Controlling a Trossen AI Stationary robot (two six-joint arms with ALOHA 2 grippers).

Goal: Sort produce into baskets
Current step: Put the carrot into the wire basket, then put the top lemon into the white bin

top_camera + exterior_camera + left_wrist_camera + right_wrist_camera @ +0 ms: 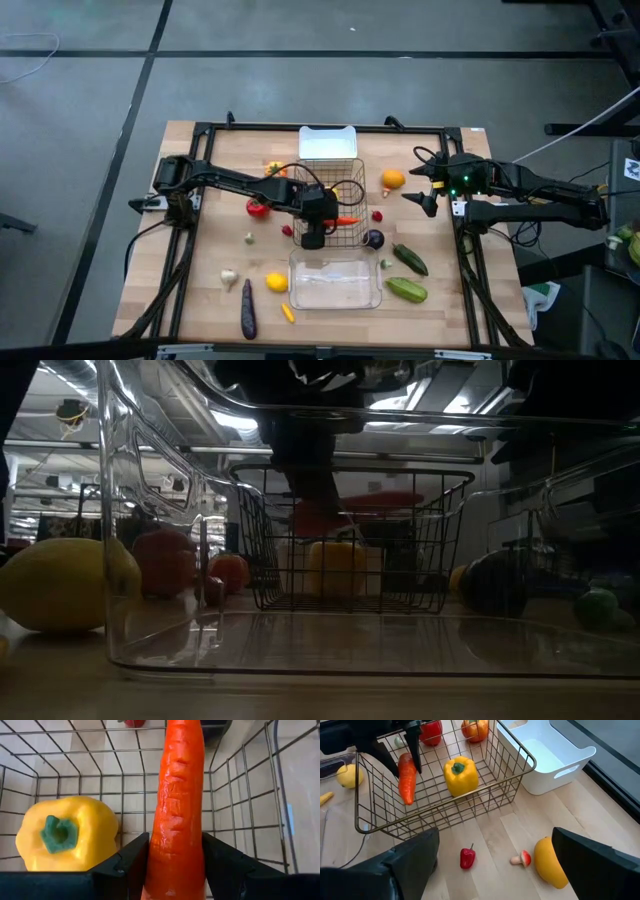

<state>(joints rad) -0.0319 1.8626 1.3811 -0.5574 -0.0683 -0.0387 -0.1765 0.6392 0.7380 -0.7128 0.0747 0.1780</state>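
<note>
Left gripper (175,870) hangs inside the deep square metal wire basket (352,178), jaws clamped on the thick end of a ridged orange toy carrot (177,820) held above the basket floor; it looks light, stiff and smooth plastic, likely to slip, so gripping the wide end suits it. That basket holds a glossy yellow bell pepper (67,835) beside the carrot; the small white rectangular tray (327,141) behind the basket and the shallow clear plastic tray (335,283) in front of it look empty. Right gripper (492,865) waits off to the basket's side, fingers spread wide, holding nothing.

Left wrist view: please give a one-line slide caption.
Left gripper holds a carrot inside the wire basket, beside a yellow pepper.
</note>
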